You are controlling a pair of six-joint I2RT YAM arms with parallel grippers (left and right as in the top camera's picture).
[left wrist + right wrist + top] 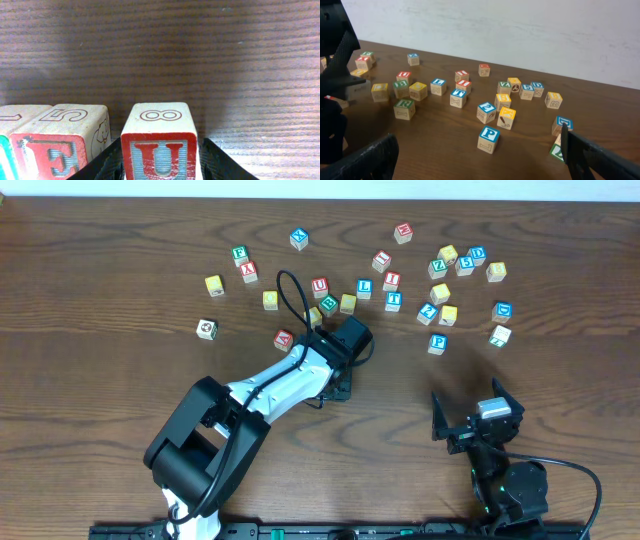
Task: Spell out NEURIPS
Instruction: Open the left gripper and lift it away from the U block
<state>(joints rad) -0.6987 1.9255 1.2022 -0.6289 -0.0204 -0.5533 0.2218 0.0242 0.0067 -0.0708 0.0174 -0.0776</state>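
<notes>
Overhead: the left arm (pixel 285 375) reaches to the middle of the table (pixel 100 480), its claw hidden under the wrist. The right claw (pixel 472 412) rests spread and empty near the front, with the P cube (pixel 437 343) just ahead of it.

Left wrist: the left claw (pixel 160 162) brackets the U cube (pixel 160 145), a finger close at each side. Whether it is pinching or just off, I cannot tell. U stands just right of the E cube (pixel 50 152), with a narrow gap between them.

Right wrist: the green R cube (pixel 404 109) lies far left, close by the left arm. R looks like that arm's fetch, and it belongs to the right of U.
</notes>
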